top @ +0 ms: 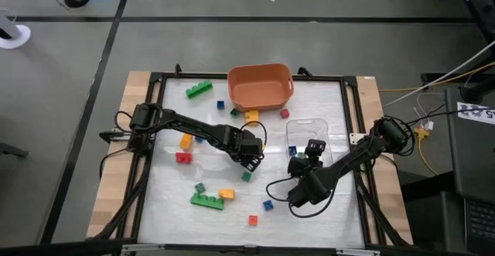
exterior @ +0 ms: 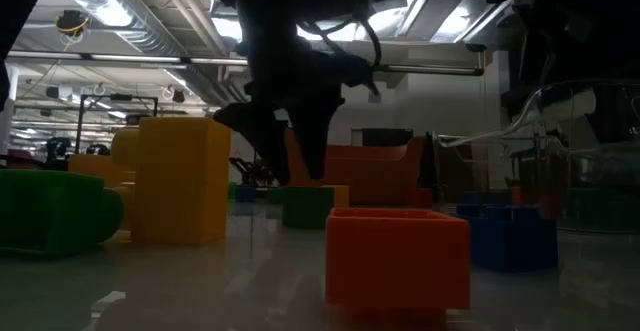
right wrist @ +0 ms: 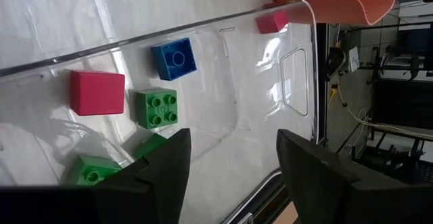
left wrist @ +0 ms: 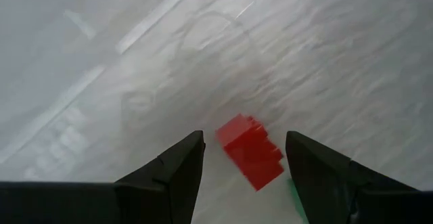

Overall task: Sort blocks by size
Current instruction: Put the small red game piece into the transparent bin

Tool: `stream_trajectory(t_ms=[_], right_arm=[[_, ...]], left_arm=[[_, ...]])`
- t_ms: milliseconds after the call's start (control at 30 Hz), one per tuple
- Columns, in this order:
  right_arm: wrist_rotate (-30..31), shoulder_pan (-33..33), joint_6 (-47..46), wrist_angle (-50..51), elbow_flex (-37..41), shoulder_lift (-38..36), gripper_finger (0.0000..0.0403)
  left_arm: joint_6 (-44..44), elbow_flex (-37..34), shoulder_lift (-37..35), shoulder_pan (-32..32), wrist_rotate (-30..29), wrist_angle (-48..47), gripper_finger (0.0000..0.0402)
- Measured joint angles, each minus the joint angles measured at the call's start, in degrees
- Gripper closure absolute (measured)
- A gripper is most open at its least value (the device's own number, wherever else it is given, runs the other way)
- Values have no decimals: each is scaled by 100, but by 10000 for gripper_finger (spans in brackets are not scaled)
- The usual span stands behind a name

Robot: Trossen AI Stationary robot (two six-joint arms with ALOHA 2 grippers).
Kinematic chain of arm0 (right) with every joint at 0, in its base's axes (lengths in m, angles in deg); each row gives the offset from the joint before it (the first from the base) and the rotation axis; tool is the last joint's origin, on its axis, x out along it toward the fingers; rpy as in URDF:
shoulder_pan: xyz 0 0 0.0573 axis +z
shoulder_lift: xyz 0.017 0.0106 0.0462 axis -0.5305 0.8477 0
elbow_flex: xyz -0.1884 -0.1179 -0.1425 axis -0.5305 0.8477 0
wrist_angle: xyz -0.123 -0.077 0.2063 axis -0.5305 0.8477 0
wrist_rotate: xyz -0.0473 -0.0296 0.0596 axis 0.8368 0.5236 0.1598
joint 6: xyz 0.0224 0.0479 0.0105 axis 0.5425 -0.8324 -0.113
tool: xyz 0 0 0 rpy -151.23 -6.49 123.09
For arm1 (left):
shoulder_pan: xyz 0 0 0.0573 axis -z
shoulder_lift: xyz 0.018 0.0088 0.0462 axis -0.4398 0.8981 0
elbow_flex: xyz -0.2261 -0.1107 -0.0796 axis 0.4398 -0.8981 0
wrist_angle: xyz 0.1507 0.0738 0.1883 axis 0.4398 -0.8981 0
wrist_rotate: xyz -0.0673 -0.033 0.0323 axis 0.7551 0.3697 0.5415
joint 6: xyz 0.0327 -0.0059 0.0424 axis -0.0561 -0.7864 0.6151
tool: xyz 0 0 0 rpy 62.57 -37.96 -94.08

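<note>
While the left tool point(left wrist: 243, 160) gapes, a red block point(left wrist: 249, 150) lies between.

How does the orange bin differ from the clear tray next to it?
The orange bin is opaque and deep-walled; the clear tray is see-through and shallower. The bin looks empty in the high view, while the right wrist view shows small blocks in or by the tray. Both are plastic containers on the table.

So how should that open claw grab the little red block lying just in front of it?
Probably straight down from above, one finger on each flat side. The red block is a small squarish brick lying flat between the open fingers of the left gripper, with a green block close beside it by the right finger, but its opposite side faces look free.
</note>
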Motion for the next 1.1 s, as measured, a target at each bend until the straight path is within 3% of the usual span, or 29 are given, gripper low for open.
stream_trajectory(t_ms=[500, 700, 800, 1100], right_arm=[[-6, 0, 243, -5, 0, 0, 183], [-12, 4, 733, -7, 0, -39, 183], [-22, 67, 741, -4, 0, -258, 183], [190, 698, -50, 3, 0, -1584, 183]], left_arm=[[-127, 2, 354, 106, 22, 61, 210], [362, 0, 352, 119, 0, 75, 281], [676, 0, 352, 118, -3, 99, 329], [1619, -2, -116, 20, 31, 765, 330]])
